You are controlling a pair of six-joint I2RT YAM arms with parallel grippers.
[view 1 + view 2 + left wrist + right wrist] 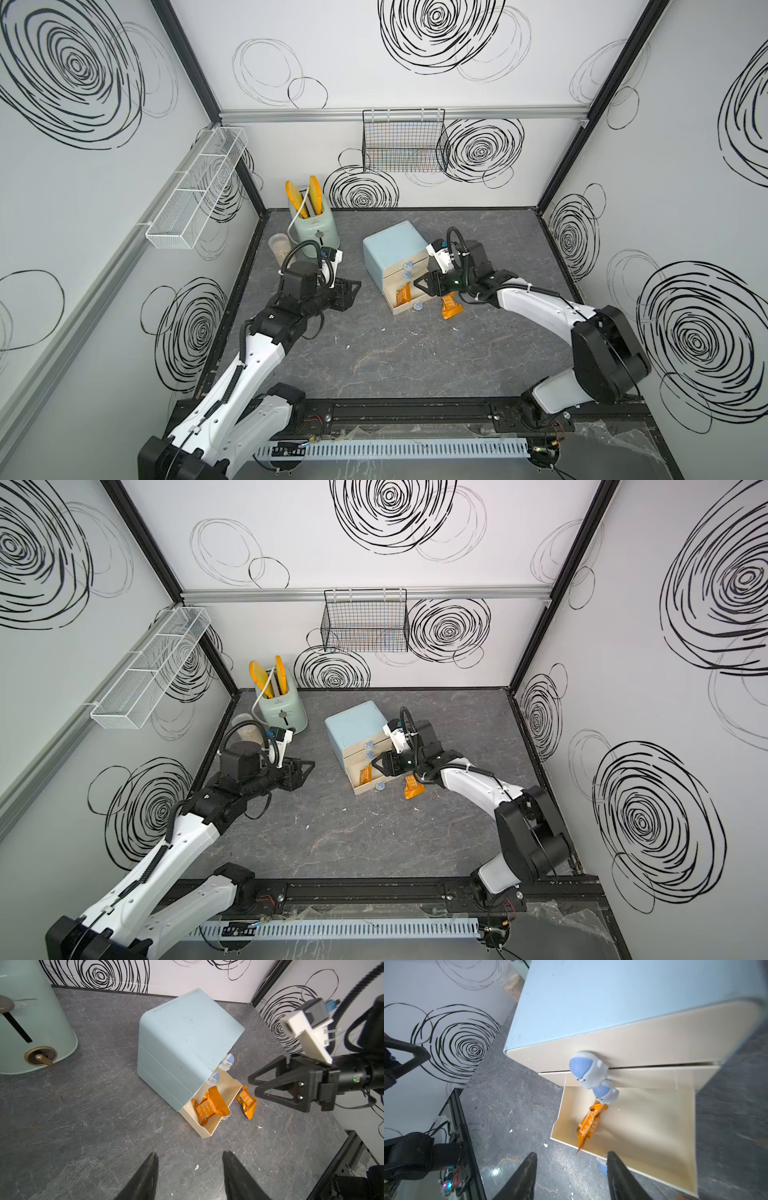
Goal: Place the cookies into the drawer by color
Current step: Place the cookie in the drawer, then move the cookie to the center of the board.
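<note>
The drawer (392,245) is a pale blue chest at mid-table, with its bottom tray (643,1126) pulled out. One orange cookie packet (402,296) (209,1107) (588,1126) lies tilted in that tray. A second orange packet (451,307) (247,1105) lies on the table just right of the tray. My right gripper (417,286) (572,1157) hovers open over the tray's front corner, holding nothing. My left gripper (355,286) (190,1157) stands open and empty left of the chest, pointing at it. The upper two drawers are shut, showing bluish knobs (587,1070).
A mint-green toaster (313,232) with two yellow slices stands at the back left, a clear cup (278,247) beside it. A black wire basket (405,141) hangs on the back wall and a white mesh shelf (195,191) on the left wall.
</note>
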